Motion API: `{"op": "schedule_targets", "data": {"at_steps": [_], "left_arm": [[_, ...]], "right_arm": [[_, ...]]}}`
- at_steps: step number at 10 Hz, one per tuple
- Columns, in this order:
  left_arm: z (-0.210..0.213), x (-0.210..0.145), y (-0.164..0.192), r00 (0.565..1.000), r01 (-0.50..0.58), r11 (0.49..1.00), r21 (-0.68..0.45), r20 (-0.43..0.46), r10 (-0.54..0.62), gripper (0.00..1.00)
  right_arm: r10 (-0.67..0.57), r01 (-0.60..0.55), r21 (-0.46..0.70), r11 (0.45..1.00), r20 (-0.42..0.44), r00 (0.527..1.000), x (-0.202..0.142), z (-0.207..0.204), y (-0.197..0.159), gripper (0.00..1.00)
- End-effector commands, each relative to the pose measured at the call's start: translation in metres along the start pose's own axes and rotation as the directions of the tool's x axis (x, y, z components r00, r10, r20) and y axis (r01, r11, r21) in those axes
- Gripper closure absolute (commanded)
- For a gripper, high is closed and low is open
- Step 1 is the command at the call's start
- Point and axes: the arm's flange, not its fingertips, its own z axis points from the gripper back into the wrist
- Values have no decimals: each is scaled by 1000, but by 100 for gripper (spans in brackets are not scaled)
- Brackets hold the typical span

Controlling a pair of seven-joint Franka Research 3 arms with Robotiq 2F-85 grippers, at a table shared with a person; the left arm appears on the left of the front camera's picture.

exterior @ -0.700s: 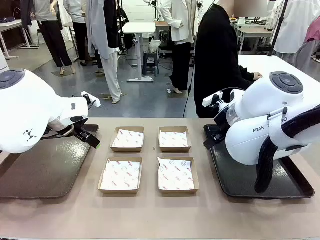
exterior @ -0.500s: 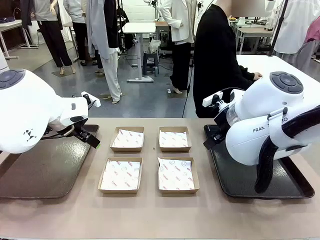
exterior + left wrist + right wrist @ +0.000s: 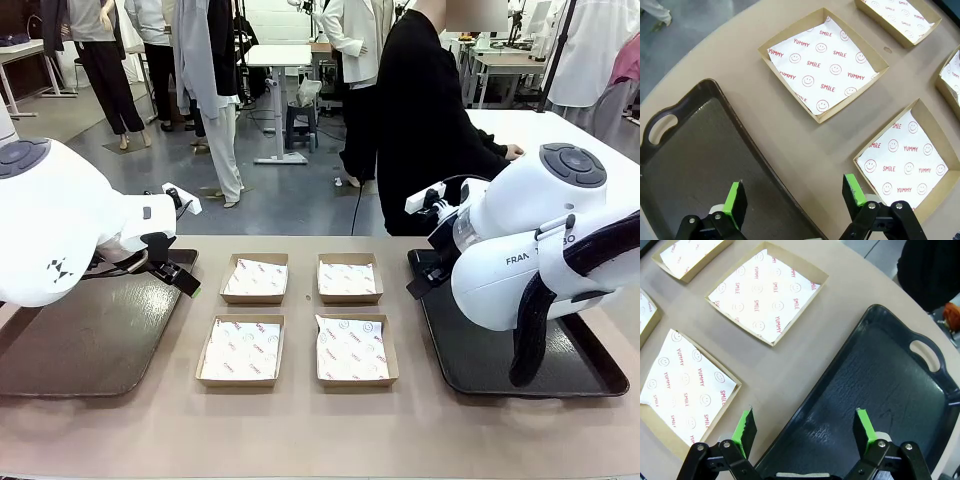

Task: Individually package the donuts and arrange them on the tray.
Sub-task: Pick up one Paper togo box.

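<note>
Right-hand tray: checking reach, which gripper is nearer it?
Right. The right gripper hangs over the inner edge of the right-hand tray; the left gripper hangs over the left tray, across the boxes.

The left arm (image 3: 60, 235) bends in from the left, and the right arm (image 3: 530, 255) from the right. The left gripper (image 3: 794, 197) and right gripper (image 3: 805, 429) both point down, jaws wide apart.

Front across table (image 3: 300, 430); wrists overhead, common boxes (image 3: 240, 382)

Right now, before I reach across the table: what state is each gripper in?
Left gripper: open, holding nothing.
Right gripper: open, holding nothing.
</note>
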Motion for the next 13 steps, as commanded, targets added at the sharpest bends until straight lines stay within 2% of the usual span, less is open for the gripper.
{"op": "schedule_targets", "data": {"at_steps": [1, 9, 10, 11, 13], "left_arm": [[0, 0, 0, 1000, 0, 1000, 0, 0, 0, 0], [0, 0, 0, 1000, 0, 1000, 0, 0, 0, 0], [0, 0, 0, 1000, 0, 1000, 0, 0, 0, 0], [27, -12, -8, 1000, 2, 999, -42, -28, -3, 0], [61, -37, -14, 996, 15, 997, -73, -83, -21, 0]], "right_arm": [[0, 0, 0, 1000, 0, 1000, 0, 0, 0, 0], [0, 0, 0, 1000, 0, 1000, 0, 0, 0, 0], [48, -46, 87, 995, -17, 999, -10, 16, 4, 0], [104, -100, 76, 992, -50, 993, -25, 38, 13, 0], [107, -96, 127, 987, -86, 991, -53, 71, 17, 0]]}}
